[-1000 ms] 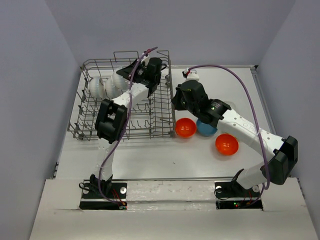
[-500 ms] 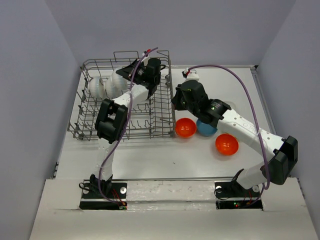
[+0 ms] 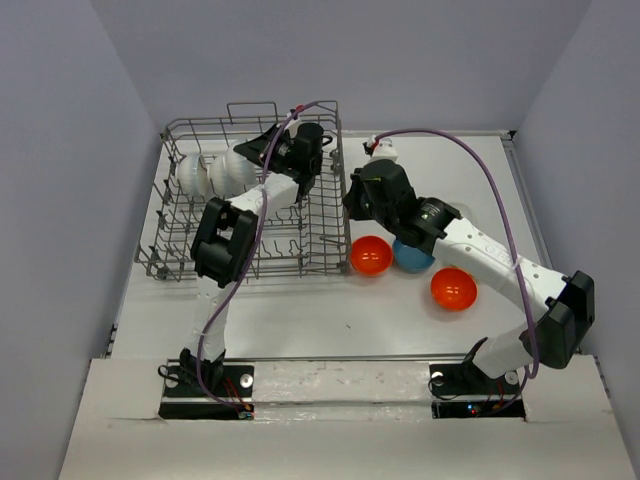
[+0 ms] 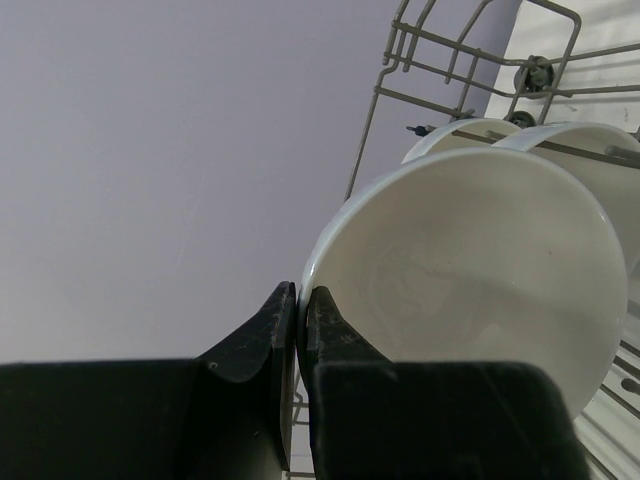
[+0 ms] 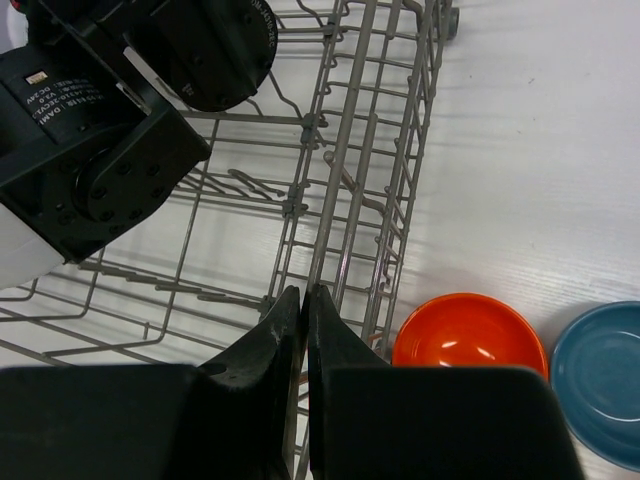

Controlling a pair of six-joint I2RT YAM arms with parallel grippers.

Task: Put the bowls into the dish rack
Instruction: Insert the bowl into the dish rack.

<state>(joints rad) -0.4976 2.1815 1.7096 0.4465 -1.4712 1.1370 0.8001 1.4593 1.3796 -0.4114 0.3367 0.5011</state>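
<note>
The grey wire dish rack [image 3: 300,255] [image 5: 345,150] [image 4: 380,100] stands at the left of the table. My left gripper [image 3: 262,150] [image 4: 301,292] hangs over its back half, shut on the rim of a white bowl [image 3: 240,165] [image 4: 470,270] held on edge. Two more white bowls [image 3: 192,172] [image 4: 455,135] stand in the rack just left of it. My right gripper [image 3: 352,205] [image 5: 304,292] is shut, its tips at the rack's right side wall. An orange-red bowl [image 3: 370,256] [image 5: 470,343], a blue bowl [image 3: 412,256] [image 5: 600,380] and a second orange-red bowl [image 3: 453,289] lie on the table to the rack's right.
The left arm's black wrist block [image 5: 110,110] sits over the rack's back right part, close to my right gripper. Grey walls close in on both sides and behind.
The left wrist has shifted slightly with the white bowl still in its grip. The right arm and the loose bowls have not moved.
</note>
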